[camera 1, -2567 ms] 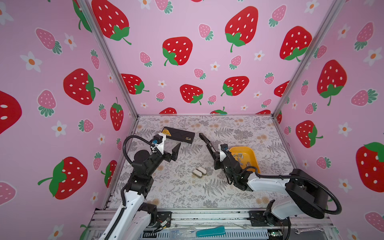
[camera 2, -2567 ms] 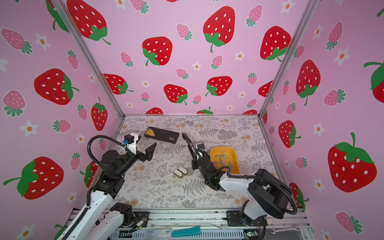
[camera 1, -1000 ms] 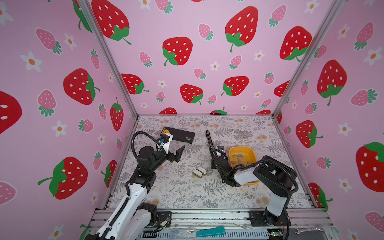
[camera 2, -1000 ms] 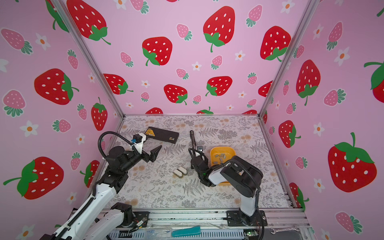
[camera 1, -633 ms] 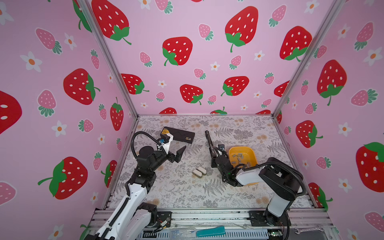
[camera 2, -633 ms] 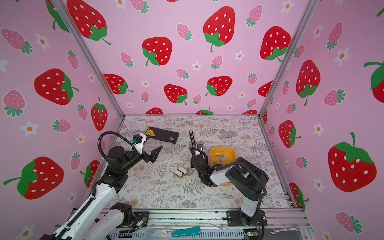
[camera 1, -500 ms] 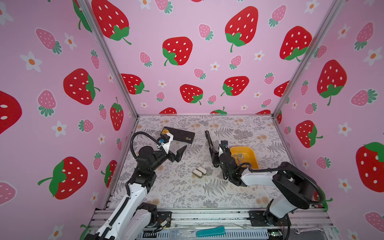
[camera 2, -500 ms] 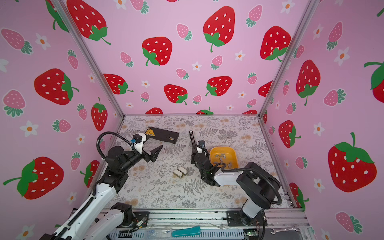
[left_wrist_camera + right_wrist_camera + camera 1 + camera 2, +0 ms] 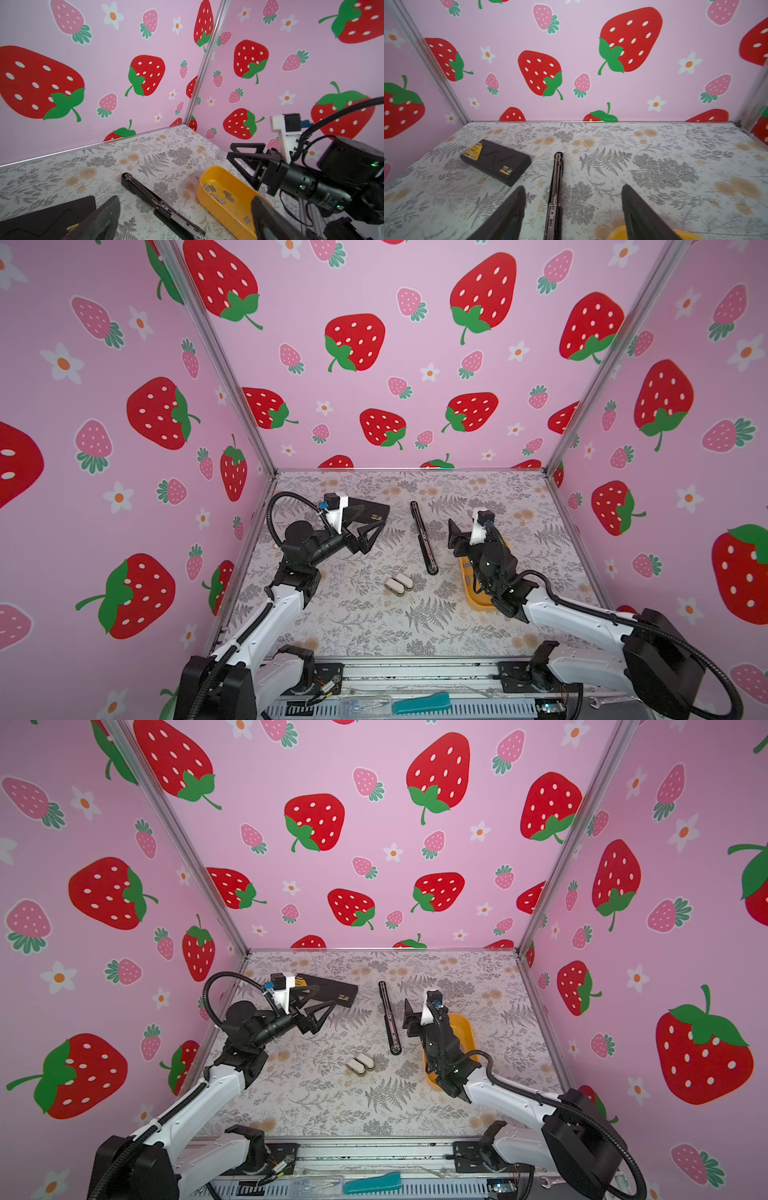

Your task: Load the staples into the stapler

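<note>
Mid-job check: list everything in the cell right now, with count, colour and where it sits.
stapler: one, black, swung open flat, mid-table between the arms
staples: several strips, silver-grey, loose in the tray
tray: one, yellow, right of the stapler, partly under the right arm
case: one, black with yellow labels, back left
small blocks: two, whitish, side by side in front of the stapler
teal item: one, on the front rail
wrench: one, silver, front rail, right end
table: one, grey-beige floral
left claw: one, black, open and empty, near the case
right claw: one, black, open and empty, just right of the stapler
</note>
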